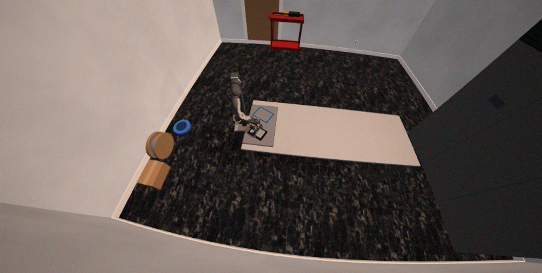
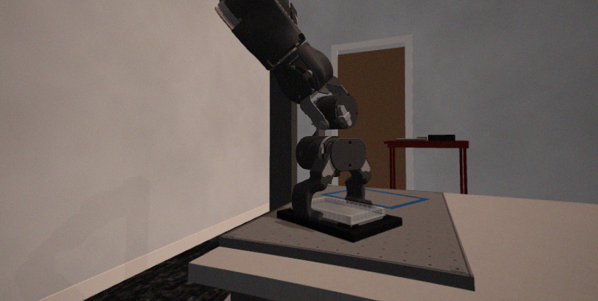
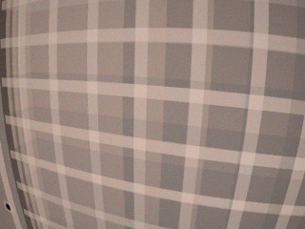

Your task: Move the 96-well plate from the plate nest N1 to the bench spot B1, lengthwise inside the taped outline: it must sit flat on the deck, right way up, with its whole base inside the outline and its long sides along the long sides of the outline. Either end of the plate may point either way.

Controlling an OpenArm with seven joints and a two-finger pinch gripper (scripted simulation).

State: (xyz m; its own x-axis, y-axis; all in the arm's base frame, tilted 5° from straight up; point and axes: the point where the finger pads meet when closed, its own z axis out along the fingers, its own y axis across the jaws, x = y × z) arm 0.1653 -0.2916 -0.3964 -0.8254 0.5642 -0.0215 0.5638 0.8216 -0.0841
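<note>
The clear 96-well plate (image 2: 347,211) lies flat in the black plate nest N1 (image 2: 339,227) on the grey perforated deck (image 2: 419,239). My gripper (image 2: 331,207) is down at the plate and open, with one finger on each long side of it. I cannot tell whether the fingers touch the plate. In the wrist view the plate's well grid (image 3: 152,114) fills nearly the whole frame. The blue taped outline B1 (image 2: 375,198) lies just beyond the nest on the same deck and is empty. From above, the plate (image 1: 259,132) and the outline (image 1: 263,114) show small at the table's left end.
The arm's dark mounting column (image 2: 280,146) stands behind the nest at the deck's left edge. The long beige table (image 1: 334,133) stretches right of the deck. A red cart (image 1: 286,31) stands by the far door. A blue disc (image 1: 181,126) and boxes (image 1: 154,173) lie on the floor.
</note>
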